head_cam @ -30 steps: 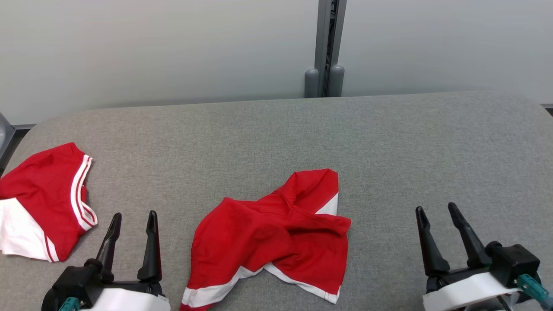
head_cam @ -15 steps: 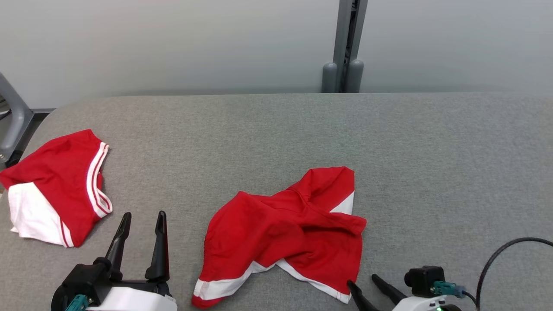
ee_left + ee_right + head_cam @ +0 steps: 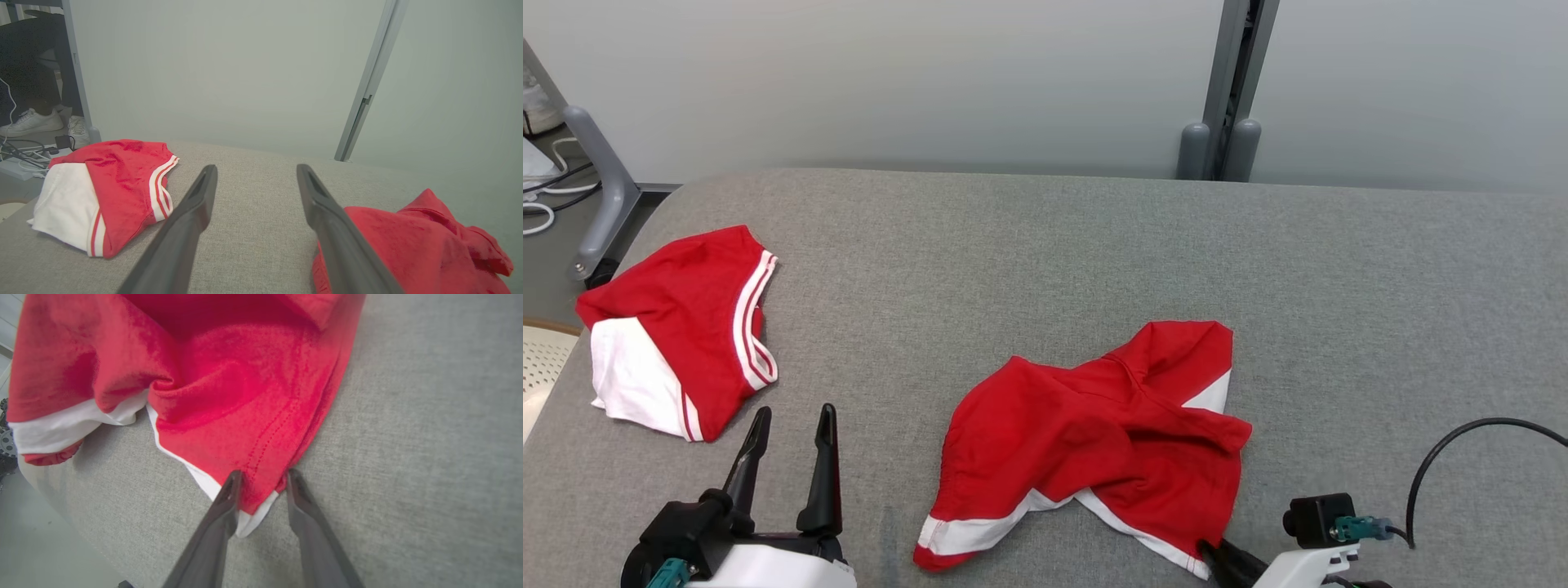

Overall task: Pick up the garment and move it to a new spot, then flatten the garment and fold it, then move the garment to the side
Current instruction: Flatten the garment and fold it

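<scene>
A crumpled red garment with white bands (image 3: pixel 1094 433) lies near the front middle of the grey padded table (image 3: pixel 1045 245). My right gripper (image 3: pixel 1217 554) is at its near right corner. In the right wrist view, the two fingers of the right gripper (image 3: pixel 263 473) are closing on that corner of the garment (image 3: pixel 229 396). My left gripper (image 3: pixel 792 412) is open and empty over bare table, left of the garment. The left wrist view shows the left gripper (image 3: pixel 255 169) with the garment (image 3: pixel 408 241) to its right.
A second red and white garment (image 3: pixel 678 335) lies folded at the table's left end. A grey post (image 3: pixel 1225 90) rises behind the far edge. A frame leg (image 3: pixel 600 188) and cables are off the left end. A black cable (image 3: pixel 1462 433) loops by my right wrist.
The camera has swung left, shifting the whole picture right. My right gripper moved from the lower right in to the garment's near right corner. The left gripper moved a little to the left.
</scene>
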You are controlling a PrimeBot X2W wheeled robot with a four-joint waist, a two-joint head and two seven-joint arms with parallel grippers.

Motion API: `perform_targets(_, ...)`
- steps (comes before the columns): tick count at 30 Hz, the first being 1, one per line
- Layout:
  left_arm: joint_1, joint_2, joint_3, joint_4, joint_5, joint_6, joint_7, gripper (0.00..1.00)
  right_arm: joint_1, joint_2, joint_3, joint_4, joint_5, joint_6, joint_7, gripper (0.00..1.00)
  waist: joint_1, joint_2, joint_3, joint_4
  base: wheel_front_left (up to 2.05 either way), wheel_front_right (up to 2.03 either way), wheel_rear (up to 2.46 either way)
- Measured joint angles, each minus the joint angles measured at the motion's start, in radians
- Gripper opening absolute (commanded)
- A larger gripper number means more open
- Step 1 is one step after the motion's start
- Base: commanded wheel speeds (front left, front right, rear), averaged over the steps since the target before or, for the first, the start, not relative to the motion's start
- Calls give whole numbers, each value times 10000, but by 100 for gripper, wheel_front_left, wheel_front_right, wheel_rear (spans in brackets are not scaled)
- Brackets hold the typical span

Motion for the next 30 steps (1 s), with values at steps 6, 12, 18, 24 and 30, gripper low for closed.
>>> perform_targets(6,13,-2,-25,29,-79,58,0,100,10,-19,111,-167,31,0,-174,0,0,0,-62,-178,0,0,0)
perform_targets(12,13,-10,-52,36,-81,84,0,100,54,-550,334,-961,763,2,-205,0,0,0,-132,-476,0,0,0)
perform_targets(18,13,-6,-48,79,-44,77,0,100,219,-1666,353,-1643,1588,0,-71,0,0,0,-139,-719,0,0,0)
perform_targets(24,-5,-8,-44,209,35,-8,0,100,231,-2447,401,-2013,2458,0,570,0,0,0,-102,-811,0,0,0)
perform_targets(30,-79,-8,-56,349,104,-65,0,100,460,-2966,593,-2391,3568,0,1795,0,0,0,-143,-758,0,0,0)
